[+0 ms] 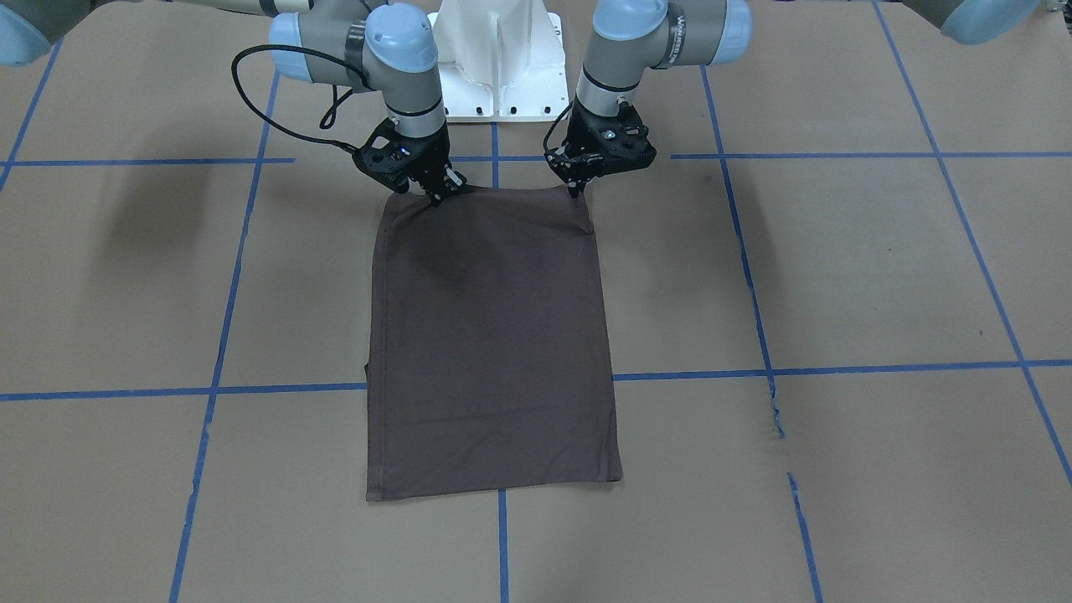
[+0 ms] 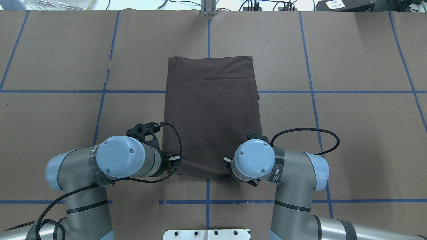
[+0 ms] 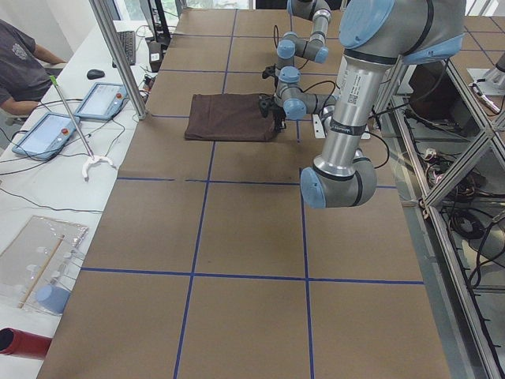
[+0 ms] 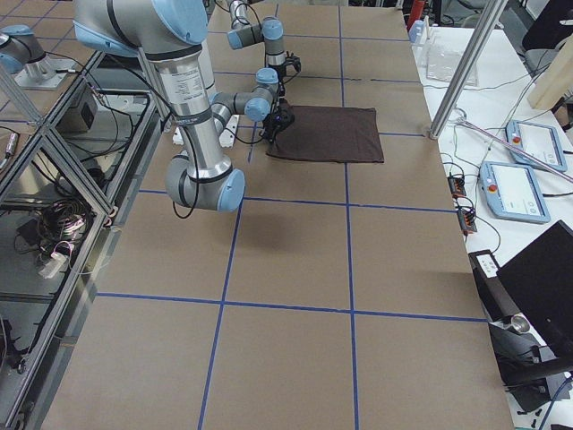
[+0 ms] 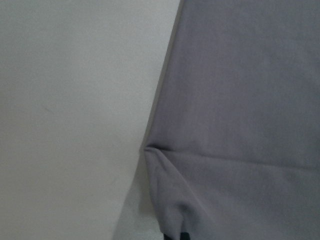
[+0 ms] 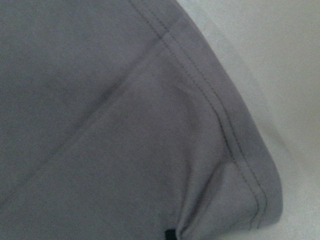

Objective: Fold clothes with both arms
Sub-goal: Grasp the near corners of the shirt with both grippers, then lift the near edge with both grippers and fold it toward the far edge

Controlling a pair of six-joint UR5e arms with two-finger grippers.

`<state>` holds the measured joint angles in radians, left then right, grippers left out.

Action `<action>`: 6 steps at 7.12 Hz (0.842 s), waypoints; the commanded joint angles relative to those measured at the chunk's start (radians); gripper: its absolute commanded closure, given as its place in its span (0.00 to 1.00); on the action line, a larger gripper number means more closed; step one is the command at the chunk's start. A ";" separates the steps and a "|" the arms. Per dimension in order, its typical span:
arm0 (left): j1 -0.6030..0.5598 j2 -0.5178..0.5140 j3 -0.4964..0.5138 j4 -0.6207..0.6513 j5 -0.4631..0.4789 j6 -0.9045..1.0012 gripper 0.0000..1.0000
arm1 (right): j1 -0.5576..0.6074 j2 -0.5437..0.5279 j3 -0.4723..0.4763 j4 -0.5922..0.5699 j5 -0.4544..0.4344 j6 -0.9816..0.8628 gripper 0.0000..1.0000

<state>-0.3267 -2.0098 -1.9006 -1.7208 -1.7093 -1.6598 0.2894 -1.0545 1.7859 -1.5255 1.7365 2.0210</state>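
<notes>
1. Grips the T-shirt (image 1: 494,335) at its two corners nearest the base (image 1: 500,67): left claw (image 1: 576,193) narrow on one, right claw (image 1: 435,198) narrow on the other, judging by cloth puckering toward each grip in both wrist views.
2. Takes only a small bite of cloth at each corner; risks slipping off on a lift, above all with just the top layer caught. Cannot tell the number of layers pinched.
3. Risks losing one corner ahead of the other, skewing the fold and leaving a diagonal crease.
4. Spans the near edge between the two claws; risks yanking a corner free by spreading apart, or sagging and bunching the middle by closing in.
5. Lies otherwise flat as a rectangle in the middle of the surface (image 1: 837,268), far hem well apart from the claws; risks dragging the lower layers and undoing the folds already made through too low a carry.
6. Calls for level, matched travel toward the far hem; risks uneven edges through overshoot or lag on either side.
</notes>
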 commanded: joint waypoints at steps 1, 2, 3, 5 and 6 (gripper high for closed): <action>0.000 -0.004 0.000 0.001 -0.001 0.000 1.00 | 0.007 0.007 0.006 0.004 0.000 -0.002 1.00; 0.000 -0.007 -0.002 0.001 -0.001 0.000 1.00 | 0.010 0.007 0.015 0.005 0.000 -0.002 1.00; 0.000 -0.006 -0.017 0.007 -0.003 0.002 1.00 | 0.016 0.004 0.036 0.004 0.005 -0.010 1.00; 0.004 0.009 -0.085 0.019 -0.006 0.002 1.00 | 0.019 -0.012 0.098 0.002 0.017 -0.011 1.00; 0.014 0.008 -0.127 0.062 -0.042 -0.002 1.00 | 0.016 -0.036 0.139 0.004 0.018 -0.011 1.00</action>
<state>-0.3215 -2.0044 -1.9768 -1.6950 -1.7228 -1.6590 0.3065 -1.0679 1.8763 -1.5227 1.7511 2.0101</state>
